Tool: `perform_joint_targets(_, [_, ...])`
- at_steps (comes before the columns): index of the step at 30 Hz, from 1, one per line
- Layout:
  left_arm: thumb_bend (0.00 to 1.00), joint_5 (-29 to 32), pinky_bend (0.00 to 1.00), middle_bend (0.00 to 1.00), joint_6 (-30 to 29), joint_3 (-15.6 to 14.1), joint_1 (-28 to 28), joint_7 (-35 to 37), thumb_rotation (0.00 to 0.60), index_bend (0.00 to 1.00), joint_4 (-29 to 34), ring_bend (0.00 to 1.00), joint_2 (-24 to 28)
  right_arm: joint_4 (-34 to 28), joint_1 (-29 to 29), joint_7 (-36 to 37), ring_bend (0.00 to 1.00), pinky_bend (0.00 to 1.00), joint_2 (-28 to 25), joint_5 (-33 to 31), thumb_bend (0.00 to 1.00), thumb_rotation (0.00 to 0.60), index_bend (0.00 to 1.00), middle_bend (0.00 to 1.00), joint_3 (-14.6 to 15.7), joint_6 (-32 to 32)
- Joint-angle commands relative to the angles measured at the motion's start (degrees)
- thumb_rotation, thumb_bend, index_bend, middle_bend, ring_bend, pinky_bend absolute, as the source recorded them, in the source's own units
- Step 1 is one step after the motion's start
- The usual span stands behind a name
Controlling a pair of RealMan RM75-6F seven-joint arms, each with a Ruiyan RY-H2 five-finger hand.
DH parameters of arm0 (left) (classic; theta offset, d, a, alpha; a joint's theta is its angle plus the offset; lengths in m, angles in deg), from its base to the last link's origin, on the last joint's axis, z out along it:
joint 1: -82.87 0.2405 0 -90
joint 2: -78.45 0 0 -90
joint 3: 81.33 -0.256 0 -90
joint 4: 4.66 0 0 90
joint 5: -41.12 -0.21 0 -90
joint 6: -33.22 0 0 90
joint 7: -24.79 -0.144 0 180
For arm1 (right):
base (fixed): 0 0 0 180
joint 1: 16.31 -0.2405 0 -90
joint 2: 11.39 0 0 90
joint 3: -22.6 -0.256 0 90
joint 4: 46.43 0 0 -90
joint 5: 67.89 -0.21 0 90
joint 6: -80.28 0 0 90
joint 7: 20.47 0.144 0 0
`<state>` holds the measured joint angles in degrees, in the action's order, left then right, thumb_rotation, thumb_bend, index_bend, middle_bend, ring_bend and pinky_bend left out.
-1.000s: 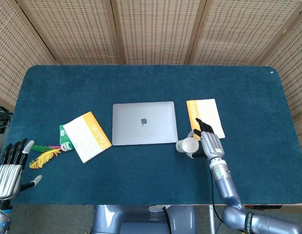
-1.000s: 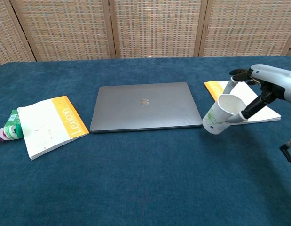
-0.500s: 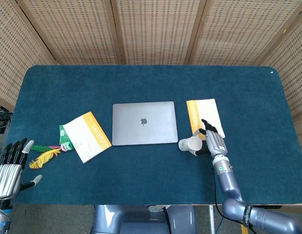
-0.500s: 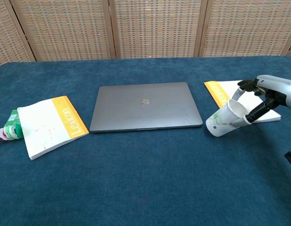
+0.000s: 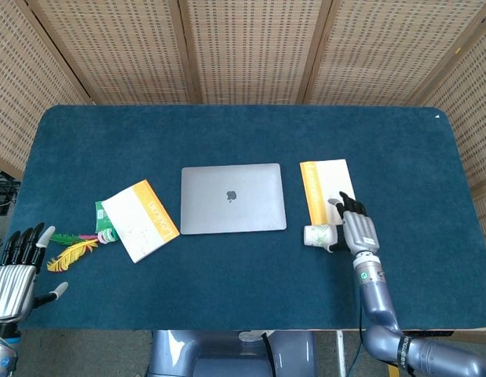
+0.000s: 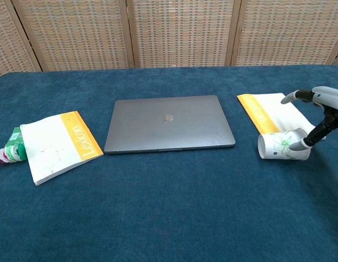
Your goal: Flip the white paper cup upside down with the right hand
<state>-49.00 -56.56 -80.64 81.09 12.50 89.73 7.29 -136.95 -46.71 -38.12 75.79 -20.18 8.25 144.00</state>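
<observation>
Far to the left of the closed grey laptop (image 5: 232, 209), at the near left corner of the dark blue felt-covered table (image 5: 227, 290), the robot's left hand (image 5: 13, 271) rests with its dark fingers (image 5: 23, 243) straight and slightly apart, holding nothing (only the head view shows it). Between that hand and the laptop lie a yellow feather with red and green feathers (image 5: 71, 250), then a small green packet (image 6: 12, 148), then a white booklet with an orange spine printed Lexicon (image 6: 55, 146), the packet tucked just under the booklet's left edge. The laptop sits shut at the middle of the table, logo up. Just right of the laptop lies a second white booklet with an orange left edge (image 5: 329, 187). In front of that booklet, off the laptop's near right corner, the white paper cup with a green leaf print (image 6: 283, 147) lies on its side on the felt, one end facing the laptop. The right hand (image 5: 358, 230) is at the cup's right end; in the chest view one dark finger (image 6: 320, 132) touches the cup's far end while another reaches over the booklet, so the fingers look loosely spread, and whether they truly grip the cup cannot be told
</observation>
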Motion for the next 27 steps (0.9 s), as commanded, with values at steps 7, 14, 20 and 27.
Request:
perform_joint_targets(7, [0.05, -0.1, 0.0, 0.0, -0.1, -0.1, 0.0, 0.8, 0.6, 0.0, 0.1, 0.0, 0.4, -2.4, -1.3, -7.2, 0.0, 0.0, 3.7, -0.6, 0.21, 0.6, 0.17, 0.0, 2.0, 3.0])
perform_joint_targets(14, [0.06, -0.4, 0.0, 0.0, -0.1, -0.2, 0.0, 1.3, 0.6, 0.0, 0.2, 0.0, 0.5, 0.7, -3.3, -15.6, 0.0, 0.0, 8.6, 0.2, 0.21, 0.6, 0.3, 0.0, 2.5, 8.3])
perform_joint_targets(20, [0.06, -0.1, 0.0, 0.0, 0.0, -0.1, 0.0, 2.0, 0.6, 0.0, 0.1, 0.0, 0.7, 3.4, -4.1, -21.0, 0.0, 0.0, 12.0, -0.9, 0.22, 0.6, 0.35, 0.0, 2.3, 10.9])
perform_joint_targets(27, [0.06, -0.3, 0.0, 0.0, 0.2, -0.3, 0.0, 1.8, 0.6, 0.0, 0.1, 0.0, 0.6, 4.7, -4.2, -23.5, 0.0, 0.0, 13.0, -1.9, 0.22, 0.6, 0.37, 0.0, 2.4, 10.9])
